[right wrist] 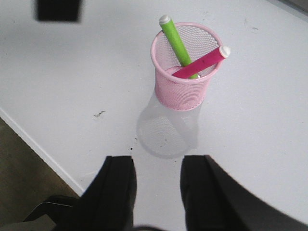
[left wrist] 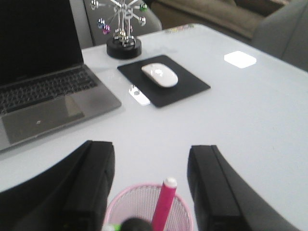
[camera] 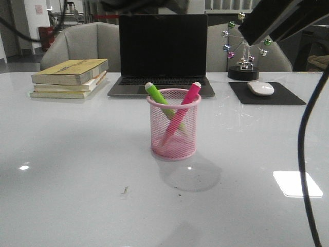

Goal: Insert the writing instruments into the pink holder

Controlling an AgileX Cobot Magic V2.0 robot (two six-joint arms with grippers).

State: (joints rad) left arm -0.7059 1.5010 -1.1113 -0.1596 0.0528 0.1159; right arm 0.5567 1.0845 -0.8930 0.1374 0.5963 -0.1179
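Note:
The pink holder [camera: 174, 126] stands upright mid-table. Both writing instruments lean crossed inside it: the lime green marker [camera: 157, 94] and the magenta marker [camera: 187, 100], white tips up. In the left wrist view my left gripper [left wrist: 151, 163] hangs open well above the height of the holder's rim [left wrist: 144, 189], its fingers [left wrist: 91, 183] touching nothing. The magenta marker [left wrist: 164, 204] shows between them in the view, and a bit of the green marker [left wrist: 109, 227] shows. My right gripper [right wrist: 159, 163] is open and empty over the table, back from the holder [right wrist: 185, 91]. That view also shows the green marker [right wrist: 174, 41] and the magenta marker [right wrist: 204, 60].
Behind the holder sit a laptop [camera: 163, 49], a stack of books [camera: 69, 77] at the left, a white mouse [camera: 260, 88] on a black pad [camera: 288, 96], and a ball toy [camera: 243, 62]. A dark cable [camera: 306, 154] hangs at the right. The table edge [right wrist: 38, 149] is near my right gripper.

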